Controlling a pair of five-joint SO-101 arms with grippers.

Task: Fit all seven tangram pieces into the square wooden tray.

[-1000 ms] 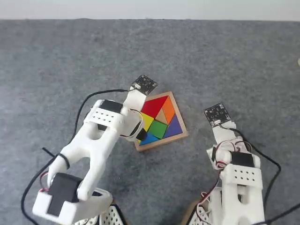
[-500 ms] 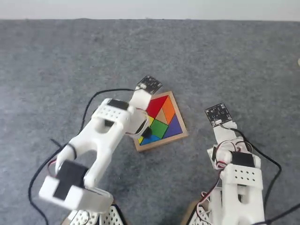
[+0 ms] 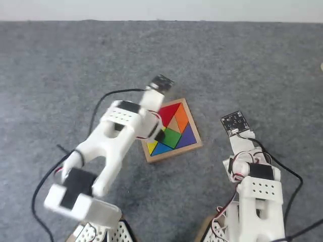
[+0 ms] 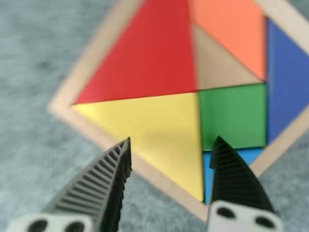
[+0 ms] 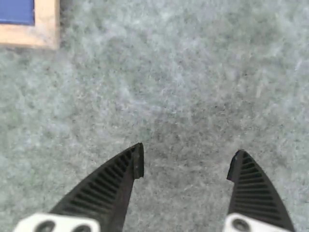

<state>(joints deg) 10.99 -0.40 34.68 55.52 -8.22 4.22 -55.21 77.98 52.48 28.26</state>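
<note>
The right gripper (image 5: 189, 151) hangs, jaws spread, over grey felt (image 5: 193, 72); at its ten o'clock, a corner of the wooden tray (image 5: 47, 29) holds a blue piece (image 5: 17, 9).

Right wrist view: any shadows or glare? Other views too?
Right wrist view: soft dark shadow on the mat ahead of the right gripper, no glare. Left wrist view: tangram pieces evenly lit, no hotspots. High view: flat light, no hard shadows.

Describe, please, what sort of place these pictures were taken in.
Probably a robotics lab or hobby bench set up for manipulation practice: a table under grey felt-like covering, a white plastic left arm and matching right arm, and a square wooden tray of coloured tangram pieces.
</note>
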